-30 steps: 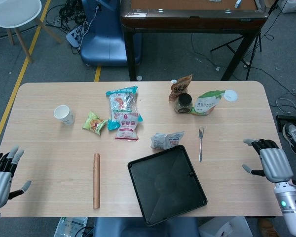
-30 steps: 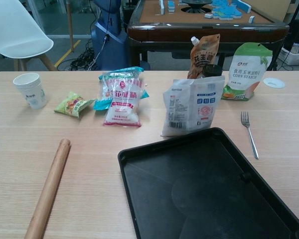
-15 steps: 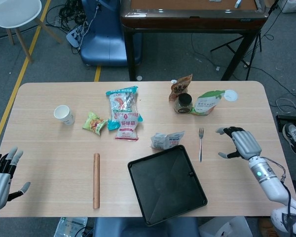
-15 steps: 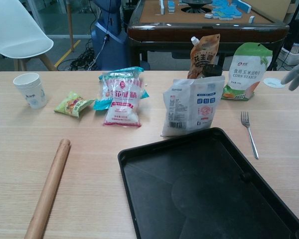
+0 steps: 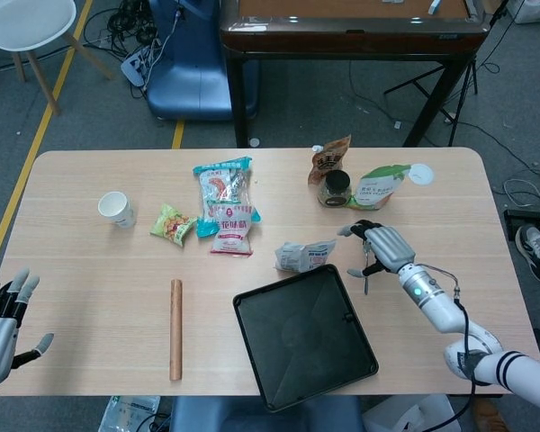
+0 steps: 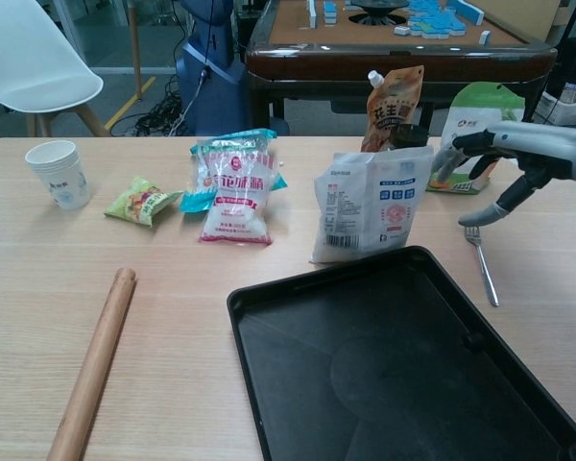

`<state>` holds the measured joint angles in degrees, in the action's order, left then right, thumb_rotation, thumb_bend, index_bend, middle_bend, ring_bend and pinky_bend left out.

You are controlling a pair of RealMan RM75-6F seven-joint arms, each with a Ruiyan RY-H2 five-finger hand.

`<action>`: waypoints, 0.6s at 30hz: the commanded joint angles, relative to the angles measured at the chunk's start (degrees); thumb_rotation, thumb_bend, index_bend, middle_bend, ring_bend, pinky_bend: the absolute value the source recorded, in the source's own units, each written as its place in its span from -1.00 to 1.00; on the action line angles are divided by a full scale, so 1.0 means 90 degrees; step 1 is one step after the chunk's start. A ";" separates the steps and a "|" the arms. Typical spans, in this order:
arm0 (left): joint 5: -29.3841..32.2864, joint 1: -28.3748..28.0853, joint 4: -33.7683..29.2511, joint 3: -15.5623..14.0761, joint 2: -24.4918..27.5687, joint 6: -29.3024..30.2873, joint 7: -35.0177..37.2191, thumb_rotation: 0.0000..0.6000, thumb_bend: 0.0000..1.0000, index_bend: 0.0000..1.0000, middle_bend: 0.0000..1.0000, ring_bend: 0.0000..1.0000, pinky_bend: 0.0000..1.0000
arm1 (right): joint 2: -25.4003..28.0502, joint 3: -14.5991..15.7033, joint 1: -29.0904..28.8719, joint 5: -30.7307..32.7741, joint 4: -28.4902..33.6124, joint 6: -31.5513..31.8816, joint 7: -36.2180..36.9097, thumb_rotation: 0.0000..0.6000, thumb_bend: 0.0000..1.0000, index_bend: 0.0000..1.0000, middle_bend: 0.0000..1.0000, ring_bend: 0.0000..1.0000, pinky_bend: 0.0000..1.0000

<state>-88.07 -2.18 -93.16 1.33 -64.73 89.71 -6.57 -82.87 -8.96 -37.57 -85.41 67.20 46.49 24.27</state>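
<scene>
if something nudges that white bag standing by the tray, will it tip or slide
The white bag stands upright on a narrow base beside the black tray, so a push near its top would probably tip it. Its creased, soft sides suggest it would sag rather than stay stiff. It looks partly full, so probably light.
</scene>
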 commanded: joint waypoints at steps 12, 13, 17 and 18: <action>0.0033 0.0014 -0.0055 0.0012 0.0049 -0.0023 -0.0031 1.00 -0.60 -0.86 -0.94 -0.83 -0.94 | -0.1303 0.0405 -0.0484 -0.0576 -0.1709 0.0502 0.1358 1.00 -0.99 -0.50 -0.43 -0.69 -0.56; 0.0038 0.0015 -0.0063 0.0014 0.0054 -0.0025 -0.0037 1.00 -0.60 -0.86 -0.94 -0.83 -0.95 | -0.1373 0.0430 -0.0493 -0.0597 -0.1813 0.0545 0.1462 1.00 -0.99 -0.50 -0.43 -0.69 -0.56; 0.0029 0.0012 -0.0105 0.0013 0.0078 -0.0034 -0.0074 1.00 -0.60 -0.86 -0.94 -0.83 -0.94 | -0.1725 0.0542 -0.0540 -0.0694 -0.2354 0.0744 0.1932 1.00 -0.99 -0.50 -0.43 -0.69 -0.56; 0.0024 0.0012 -0.0116 0.0011 0.0084 -0.0034 -0.0086 1.00 -0.60 -0.86 -0.94 -0.83 -0.94 | -0.1800 0.0565 -0.0556 -0.0712 -0.2472 0.0770 0.2020 1.00 -0.99 -0.50 -0.43 -0.69 -0.56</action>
<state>-87.85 -2.06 -94.19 1.44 -63.99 89.41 -7.33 -97.28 -4.65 -42.13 -91.15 47.23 52.39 40.67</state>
